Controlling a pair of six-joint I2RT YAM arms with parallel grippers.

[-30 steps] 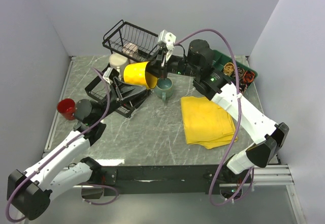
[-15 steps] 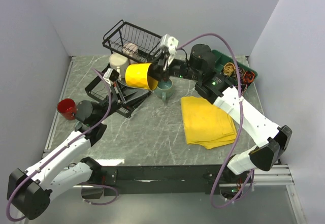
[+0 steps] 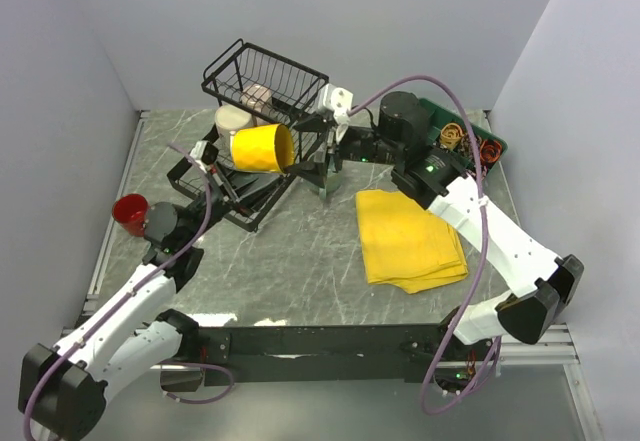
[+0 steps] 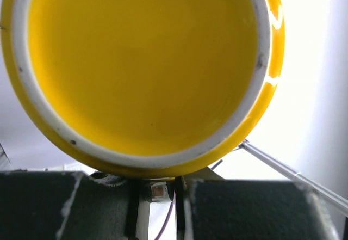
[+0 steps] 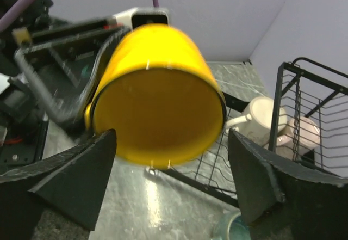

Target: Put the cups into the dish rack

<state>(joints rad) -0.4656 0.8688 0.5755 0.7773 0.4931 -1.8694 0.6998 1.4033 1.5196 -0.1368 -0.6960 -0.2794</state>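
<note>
The left tool (image 4: 157,192) is clamped on the side of a glossy yellow ceramic mug (image 4: 147,60) and holds it tipped sideways in the air. Facing it, the right tool (image 5: 171,136) is spread wide on either side of the mug's mouth. Just beyond both tools stands the black wire dish rack (image 3: 285,66). A cream mug (image 5: 261,115) sits on its lower tier, above the grey marbled worktop (image 3: 320,251).
</note>
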